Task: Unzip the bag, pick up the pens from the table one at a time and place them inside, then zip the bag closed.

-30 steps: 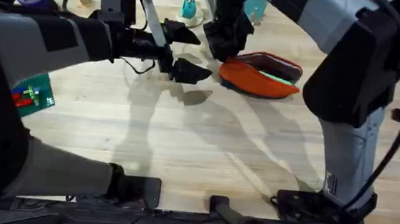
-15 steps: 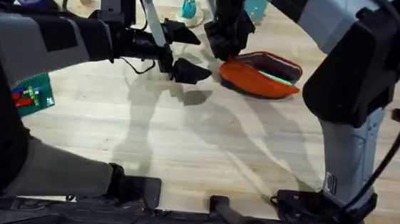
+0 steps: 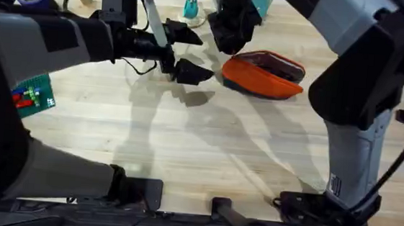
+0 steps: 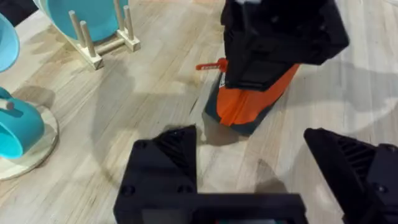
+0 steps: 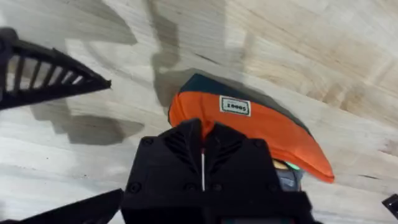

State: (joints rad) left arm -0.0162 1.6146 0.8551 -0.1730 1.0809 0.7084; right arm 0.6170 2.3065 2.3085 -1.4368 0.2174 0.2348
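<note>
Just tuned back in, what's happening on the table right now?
The right arm's end effector hangs over the far-left end of the orange bag, fingers closed together in its wrist view. The bag lies on the table, still gaping open, with a green pen showing inside against the dark lining. The left arm's end effector hovers beside the bag with its fingers spread wide, holding nothing. So zipping closed is not yet done.

My arms: light grey shells, black joints, thin black cables looping off them. My left gripper (image 3: 184, 52) has black angular fingers (image 4: 166, 163) with ribbed faces. My right gripper (image 3: 231, 30) is a black blocky housing.
</note>
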